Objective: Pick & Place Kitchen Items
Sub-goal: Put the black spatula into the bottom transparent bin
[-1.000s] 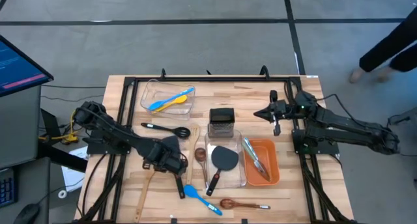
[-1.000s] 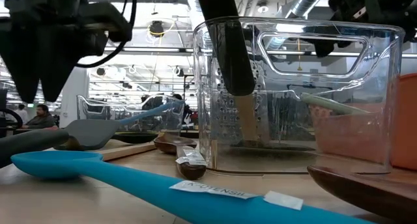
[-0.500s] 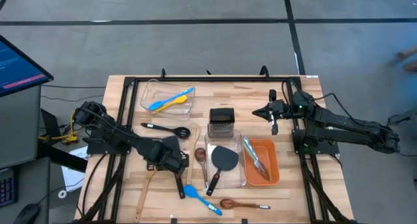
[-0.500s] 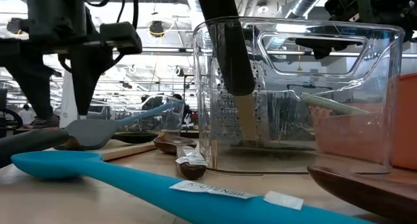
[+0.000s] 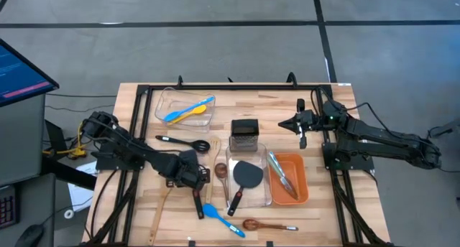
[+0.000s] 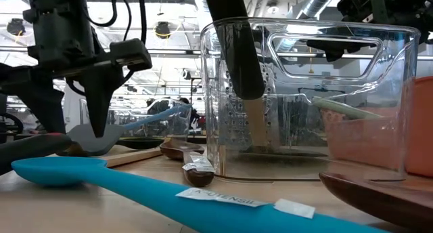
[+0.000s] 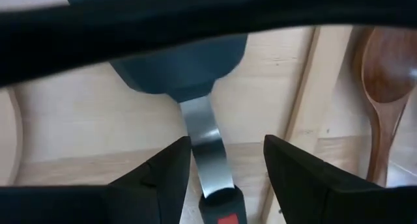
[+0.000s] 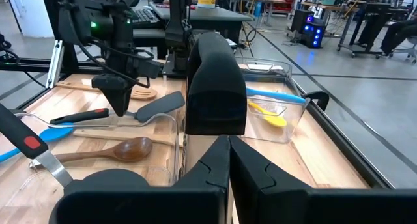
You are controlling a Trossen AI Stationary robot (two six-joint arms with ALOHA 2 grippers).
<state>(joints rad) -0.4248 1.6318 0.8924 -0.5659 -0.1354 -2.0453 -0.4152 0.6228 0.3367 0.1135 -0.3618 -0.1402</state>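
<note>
**Grey turner straddled by the left gripper**

The left gripper (image 7: pixel 221 165), fingers apart, is held over the turner's metal neck (image 7: pixel 205 142), which runs between them. The turner (image 5: pixel 196 193) lies on the table (image 5: pixel 323 211). The right gripper (image 5: pixel 303 139), closed, is well apart.

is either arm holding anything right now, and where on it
Nothing is held. The left gripper is open, its fingers either side of a black turner's metal neck, not closed on it. The right gripper is shut and empty.
</note>
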